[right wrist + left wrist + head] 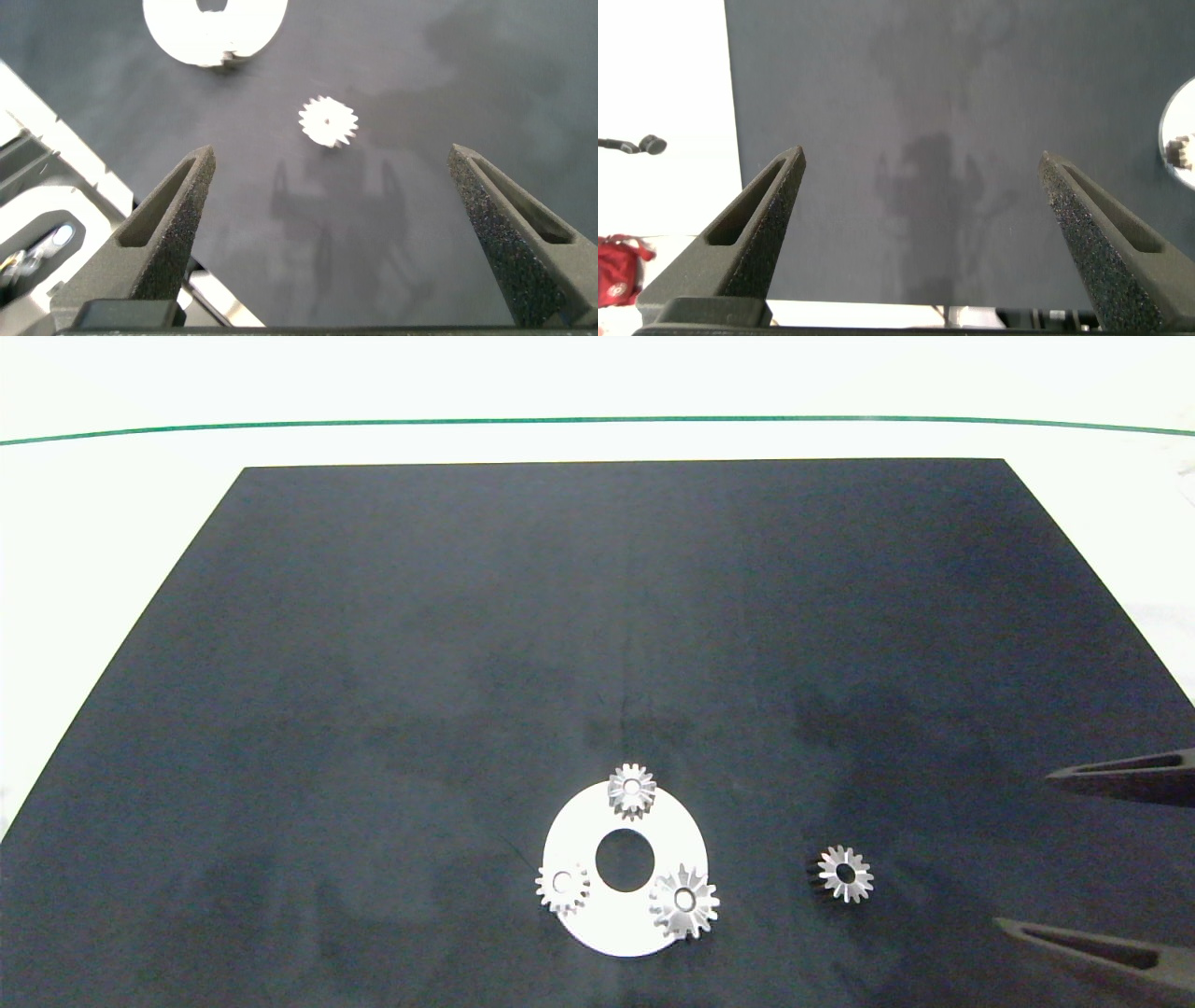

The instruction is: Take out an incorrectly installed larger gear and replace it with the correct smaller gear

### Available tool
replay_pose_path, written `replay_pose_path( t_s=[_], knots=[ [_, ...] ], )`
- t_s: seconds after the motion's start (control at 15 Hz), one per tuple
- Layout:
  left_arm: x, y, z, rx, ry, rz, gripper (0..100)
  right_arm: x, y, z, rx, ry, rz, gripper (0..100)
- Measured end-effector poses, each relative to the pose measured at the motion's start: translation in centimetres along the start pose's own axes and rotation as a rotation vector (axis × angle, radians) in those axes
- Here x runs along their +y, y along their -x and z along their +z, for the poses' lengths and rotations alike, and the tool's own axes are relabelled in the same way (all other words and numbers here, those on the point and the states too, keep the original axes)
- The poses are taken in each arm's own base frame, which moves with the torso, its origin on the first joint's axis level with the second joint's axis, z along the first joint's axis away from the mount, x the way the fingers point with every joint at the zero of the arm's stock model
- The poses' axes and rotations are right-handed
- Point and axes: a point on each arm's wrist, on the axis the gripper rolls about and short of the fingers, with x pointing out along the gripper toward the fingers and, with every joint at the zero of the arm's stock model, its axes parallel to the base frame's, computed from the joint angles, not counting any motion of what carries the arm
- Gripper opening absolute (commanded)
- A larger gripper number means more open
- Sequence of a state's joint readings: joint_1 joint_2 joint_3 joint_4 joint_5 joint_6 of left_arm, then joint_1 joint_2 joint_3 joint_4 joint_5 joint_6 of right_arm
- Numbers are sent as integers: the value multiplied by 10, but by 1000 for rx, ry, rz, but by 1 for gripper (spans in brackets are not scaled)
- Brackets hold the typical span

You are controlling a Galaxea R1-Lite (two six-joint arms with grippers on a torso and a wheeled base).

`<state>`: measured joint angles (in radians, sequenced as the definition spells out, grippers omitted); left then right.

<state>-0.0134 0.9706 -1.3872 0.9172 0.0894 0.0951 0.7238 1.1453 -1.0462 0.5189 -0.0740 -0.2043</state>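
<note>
Evidently nothing is held yet: the larger gear (684,901) is seated on the white disc (583,821) beside two small gears, while the smaller gear (846,874) lies apart on the black mat (373,663), near the right gripper (1111,859), whose fingers are spread wide and empty, as are the left gripper (920,201) fingers.

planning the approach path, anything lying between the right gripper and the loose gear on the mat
Nothing: only bare dark mat lies between the open right gripper and the smaller gear, clearest in the right wrist view.

A lab-style test bench is showing here — a white worktop (140,541) carrying a black mat (560,616), a green line (597,420) crossing its far side.
</note>
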Motion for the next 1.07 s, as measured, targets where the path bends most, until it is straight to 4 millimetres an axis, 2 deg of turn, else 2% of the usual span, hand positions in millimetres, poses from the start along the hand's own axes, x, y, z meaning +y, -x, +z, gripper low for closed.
replay_pose_path(
  t_s=[0.27, 0.47, 0.8, 1.07],
  knots=[
    [1, 13, 1, -43, 2, 7, 100, 27, -61, 35, 118, 101, 105, 100],
    [2, 18, -1, -55, 1, 6, 100, 54, -97, 46, 193, 183, 115, 100],
    [2, 27, -1, -87, 4, 12, 100, 69, -137, 48, 280, 236, 56, 100],
    [3, 29, -2, -95, 5, 14, 100, 75, -156, 46, 323, 250, 57, 100]
  ],
)
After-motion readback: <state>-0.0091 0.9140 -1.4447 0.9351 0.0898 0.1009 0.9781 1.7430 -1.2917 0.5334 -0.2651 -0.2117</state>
